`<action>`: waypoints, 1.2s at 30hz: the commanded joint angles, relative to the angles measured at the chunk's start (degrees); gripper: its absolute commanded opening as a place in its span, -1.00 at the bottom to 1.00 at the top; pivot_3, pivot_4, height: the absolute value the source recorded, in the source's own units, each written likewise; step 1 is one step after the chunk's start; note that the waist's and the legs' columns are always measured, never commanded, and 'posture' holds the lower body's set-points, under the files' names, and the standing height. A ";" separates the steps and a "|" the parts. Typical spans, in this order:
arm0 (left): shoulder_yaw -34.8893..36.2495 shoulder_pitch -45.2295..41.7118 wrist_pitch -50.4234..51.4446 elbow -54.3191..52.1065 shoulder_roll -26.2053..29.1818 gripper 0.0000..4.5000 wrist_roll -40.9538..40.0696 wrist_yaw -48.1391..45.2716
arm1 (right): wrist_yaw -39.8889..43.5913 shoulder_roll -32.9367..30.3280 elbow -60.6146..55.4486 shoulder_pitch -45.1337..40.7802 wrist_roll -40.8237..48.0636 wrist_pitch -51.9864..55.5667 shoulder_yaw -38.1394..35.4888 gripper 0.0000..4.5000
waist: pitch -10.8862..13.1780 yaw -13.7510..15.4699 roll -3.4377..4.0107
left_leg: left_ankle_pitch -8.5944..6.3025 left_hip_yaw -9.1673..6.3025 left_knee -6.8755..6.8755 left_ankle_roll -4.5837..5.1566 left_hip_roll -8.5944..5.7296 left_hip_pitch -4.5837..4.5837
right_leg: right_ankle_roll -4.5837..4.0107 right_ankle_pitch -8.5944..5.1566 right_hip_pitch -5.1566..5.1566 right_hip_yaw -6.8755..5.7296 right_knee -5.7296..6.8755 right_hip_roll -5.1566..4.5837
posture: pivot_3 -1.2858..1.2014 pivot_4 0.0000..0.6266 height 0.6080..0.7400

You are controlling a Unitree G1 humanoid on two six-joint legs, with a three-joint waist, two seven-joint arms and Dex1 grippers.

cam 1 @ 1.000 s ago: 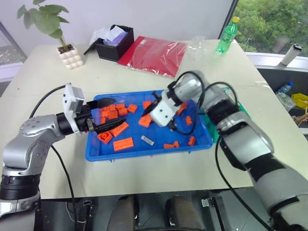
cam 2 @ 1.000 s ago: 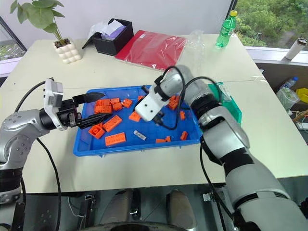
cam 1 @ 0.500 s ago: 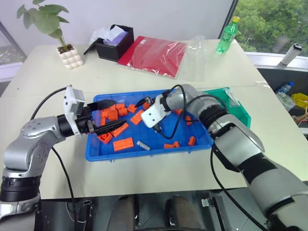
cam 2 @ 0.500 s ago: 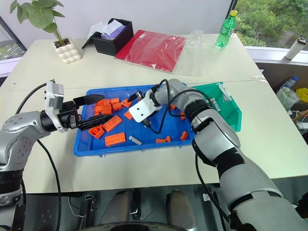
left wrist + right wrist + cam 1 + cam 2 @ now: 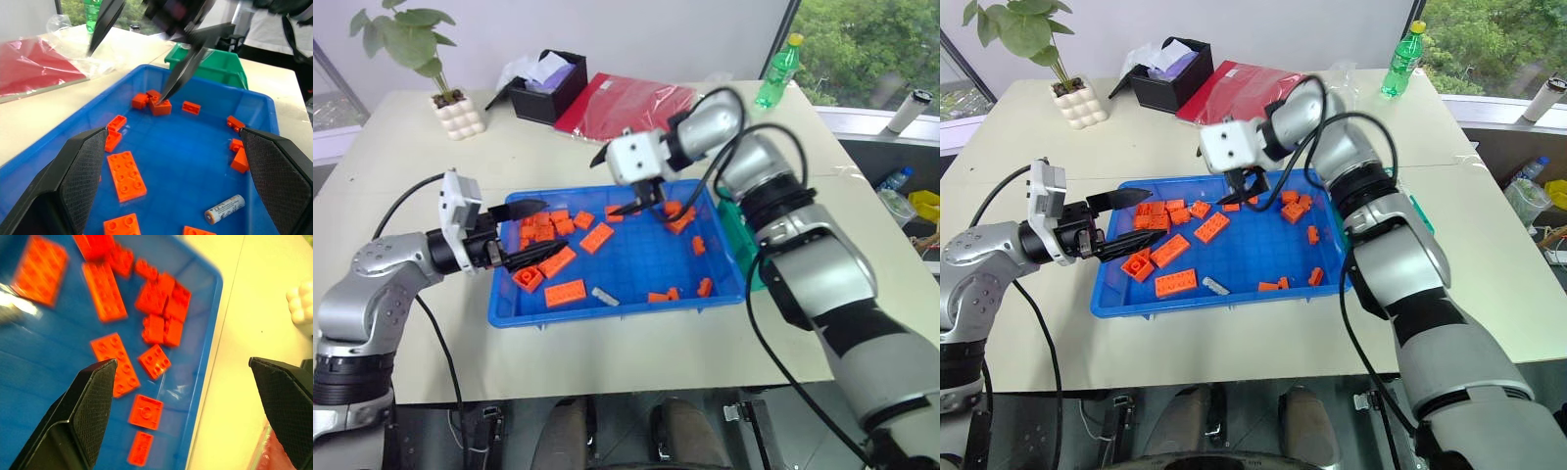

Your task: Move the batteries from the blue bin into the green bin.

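Cream table (image 5: 862, 245) bears the blue bin (image 5: 626, 304); one battery (image 5: 604, 294) lies lower centre; both grippers, left (image 5: 530, 235) and right (image 5: 641, 201), gape empty.

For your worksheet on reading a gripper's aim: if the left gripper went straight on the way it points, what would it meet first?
Probably the right arm: the open left gripper hangs above the orange bricks, pointing across the bin. Depth is unclear.

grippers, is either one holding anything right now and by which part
Nothing is held. The right gripper hangs open over the blue bin, and the left gripper is open too. One battery lies in the bin.
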 commanded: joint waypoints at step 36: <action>-2.72 -3.94 -4.16 4.90 -2.74 1.00 3.06 -3.22 | -43.62 -2.49 -69.58 27.55 23.68 98.99 0.54 0.98 | -0.02 -0.19 -0.04 | -0.13 -0.01 -0.10 0.23 -0.08 -0.05 | 0.00 0.00 -0.12 0.01 -0.03 -0.06 | 0.03 -0.52 1.00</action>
